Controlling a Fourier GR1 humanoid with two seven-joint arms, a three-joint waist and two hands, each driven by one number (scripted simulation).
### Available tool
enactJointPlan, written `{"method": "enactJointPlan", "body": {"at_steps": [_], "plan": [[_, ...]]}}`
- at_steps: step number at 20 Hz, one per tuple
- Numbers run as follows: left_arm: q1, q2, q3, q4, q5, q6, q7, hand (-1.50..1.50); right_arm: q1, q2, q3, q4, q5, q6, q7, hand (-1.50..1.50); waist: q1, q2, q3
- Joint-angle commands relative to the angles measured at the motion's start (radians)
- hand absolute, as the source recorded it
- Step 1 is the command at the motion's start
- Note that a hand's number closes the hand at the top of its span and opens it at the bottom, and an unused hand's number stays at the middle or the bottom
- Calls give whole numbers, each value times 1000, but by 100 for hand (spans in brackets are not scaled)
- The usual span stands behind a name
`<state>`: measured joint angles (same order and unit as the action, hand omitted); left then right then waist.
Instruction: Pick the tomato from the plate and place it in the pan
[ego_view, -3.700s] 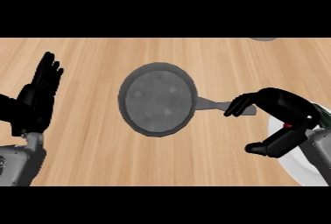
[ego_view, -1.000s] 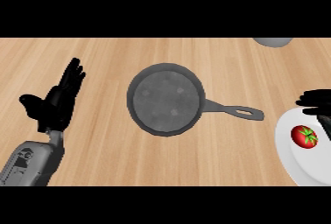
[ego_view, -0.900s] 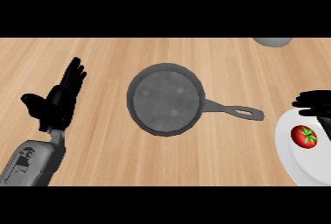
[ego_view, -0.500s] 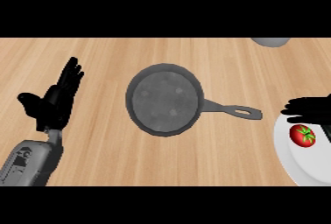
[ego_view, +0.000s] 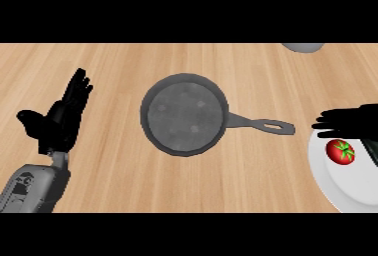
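The right hand (ego_view: 348, 123) is seen at the right edge of the head view, entering from the side, its fingers extended leftward over the upper rim of a white plate (ego_view: 336, 186). The fingers are spread and fairly straight, and nothing is held between them. Just below the fingers, on the plate, a red tomato (ego_view: 340, 151) with a green stem is lying; a narrow gap of white plate is visible between the tomato and the hand, so no contact is shown. Only part of the plate is in view, the rest being cut off by the right edge.

To the left of the plate, a dark grey frying pan (ego_view: 183, 114) is set on the wooden counter (ego_view: 118, 60). Its handle is pointed right, toward the plate, and its tip is placed near the fingertips of the right hand without touching them. Nothing is contained in the pan.

At the left side of the view, the left hand (ego_view: 57, 119) is held open with fingers upward and thumb out to the side, resting above its grey forearm and well apart from the pan.

At the top right edge, part of a grey rounded object (ego_view: 302, 47) is seen; what it is cannot be told.
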<state>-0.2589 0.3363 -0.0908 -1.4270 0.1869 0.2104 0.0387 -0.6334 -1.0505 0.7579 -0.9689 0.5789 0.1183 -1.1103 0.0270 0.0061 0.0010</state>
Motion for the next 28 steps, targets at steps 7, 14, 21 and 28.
{"method": "enactJointPlan", "body": {"at_steps": [7, 14, 21, 28], "plan": [[59, -29, -1, -37, -34, 5, -9, 0, 14, 121, 11, 99, 133, -76, -115, -150, -12, -3, 0], [11, -29, 46, 18, -36, -17, -6, 0, -10, 116, -23, 92, 201, -77, -115, -150, -25, -5, -1], [-2, 4, 86, -2, -17, -73, 9, 0, -61, 232, -17, 224, 304, -90, -106, -150, -14, -3, -1], [-4, -11, 87, -12, -34, -53, 37, 0, 22, 241, 30, 193, 353, -205, -182, 150, -23, -5, 0]]}}
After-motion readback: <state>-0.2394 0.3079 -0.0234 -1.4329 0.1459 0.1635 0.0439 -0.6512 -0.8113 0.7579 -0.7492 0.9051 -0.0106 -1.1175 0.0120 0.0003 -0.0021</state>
